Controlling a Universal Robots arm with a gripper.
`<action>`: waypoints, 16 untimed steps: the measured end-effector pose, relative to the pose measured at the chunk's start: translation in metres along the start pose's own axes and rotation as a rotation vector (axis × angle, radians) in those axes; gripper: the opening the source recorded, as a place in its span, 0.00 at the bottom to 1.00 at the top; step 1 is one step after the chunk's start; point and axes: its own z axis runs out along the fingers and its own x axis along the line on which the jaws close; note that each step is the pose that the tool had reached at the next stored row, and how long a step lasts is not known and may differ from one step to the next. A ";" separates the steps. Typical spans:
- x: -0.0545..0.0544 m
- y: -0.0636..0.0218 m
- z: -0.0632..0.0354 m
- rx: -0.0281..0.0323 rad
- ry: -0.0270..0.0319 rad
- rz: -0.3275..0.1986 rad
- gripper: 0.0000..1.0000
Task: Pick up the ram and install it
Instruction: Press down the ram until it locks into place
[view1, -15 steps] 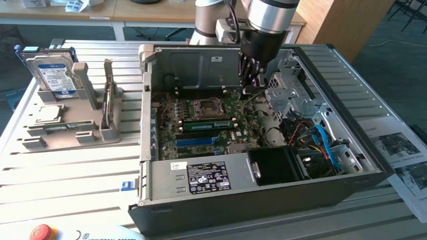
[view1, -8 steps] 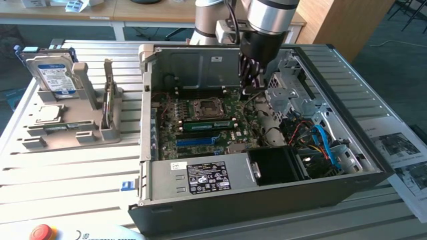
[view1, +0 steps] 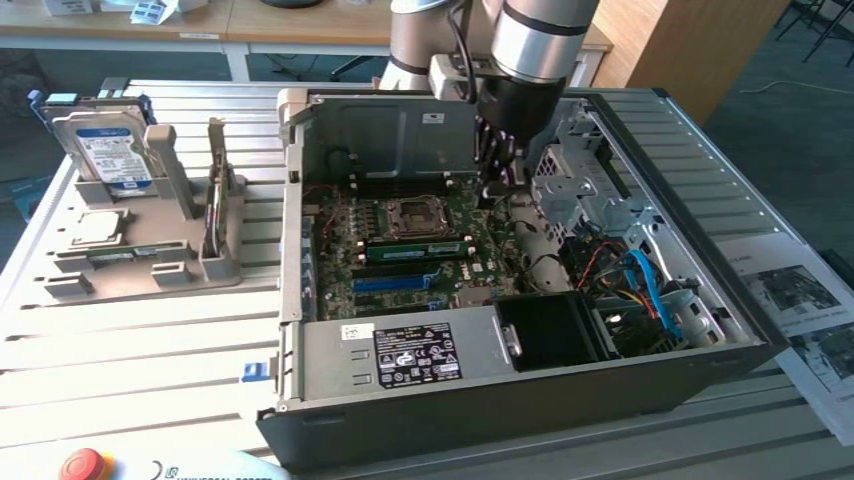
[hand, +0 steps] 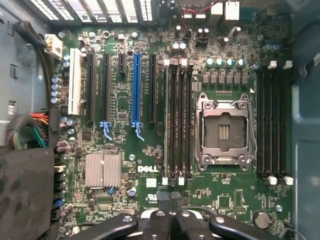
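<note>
step: seating check, judged | gripper (view1: 497, 175): fingers pressed together, holding nothing, inside case (view1: 534, 400) | ram (view1: 414, 249): lies in slot at socket's (view1: 408, 217) 6 o'clock | next: confirming latches, judged

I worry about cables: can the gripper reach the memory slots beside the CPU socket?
Probably yes: the gripper hangs inside the open case, the memory slots lie uncovered, and the cables sit aside.

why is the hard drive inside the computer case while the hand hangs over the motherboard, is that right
No: the exterior view shows the hard drive standing in the grey holder outside the computer case, on that view's left. The hand does hang over the motherboard.
</note>
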 end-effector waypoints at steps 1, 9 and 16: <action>0.000 -0.0001 0.0018 0.0000 0.0000 0.000 0.10; 0.000 -0.0006 0.0163 0.0000 0.0001 0.000 0.10; 0.000 -0.0011 0.0289 0.0000 0.0000 0.000 0.10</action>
